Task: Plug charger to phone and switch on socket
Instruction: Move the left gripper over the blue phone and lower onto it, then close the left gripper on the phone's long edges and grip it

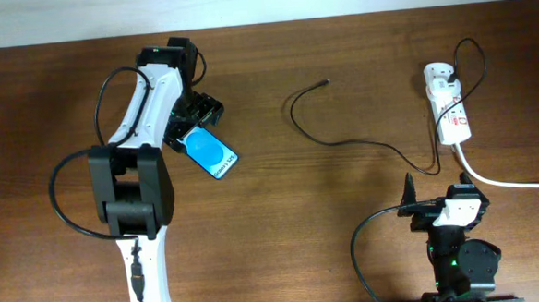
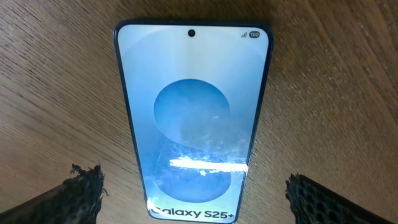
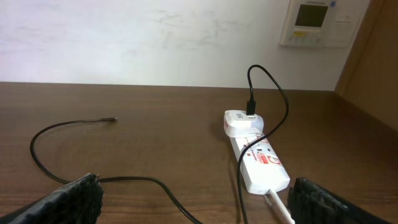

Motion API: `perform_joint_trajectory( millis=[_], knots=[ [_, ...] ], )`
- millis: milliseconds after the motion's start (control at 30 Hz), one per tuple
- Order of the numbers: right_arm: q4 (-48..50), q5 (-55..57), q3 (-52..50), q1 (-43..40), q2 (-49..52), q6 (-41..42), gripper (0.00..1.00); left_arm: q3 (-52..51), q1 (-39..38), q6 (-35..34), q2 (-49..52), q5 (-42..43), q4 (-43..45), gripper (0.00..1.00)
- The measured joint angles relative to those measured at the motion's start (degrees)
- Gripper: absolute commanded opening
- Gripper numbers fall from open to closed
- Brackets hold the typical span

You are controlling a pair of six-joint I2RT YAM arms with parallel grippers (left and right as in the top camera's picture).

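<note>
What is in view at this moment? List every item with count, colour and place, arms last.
phone: one, black frame with bright blue screen, face up on the table's left side, between the left gripper's fingers.
charger: one thin black cable, free tip lying mid-table, other end running into a white adapter on the socket.
socket: one white strip with red markings, far right of the table, thick white cord leaving to the right.
wall panel: one, white, on the wall in the right wrist view.
table: one, dark brown wood.
left gripper: one, open, jaws either side of the phone, not gripping.
right gripper: one, open, near edge, short of the socket.
</note>
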Motion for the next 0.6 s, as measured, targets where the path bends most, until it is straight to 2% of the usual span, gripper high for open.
perform_joint_trajectory(
  millis=[600],
  knots=[
    [0.0, 0.0, 0.0, 0.0, 0.0, 0.0, 0.98, -0.1, 0.0, 0.0, 4.9, 0.6, -0.9, 0.99]
  ],
)
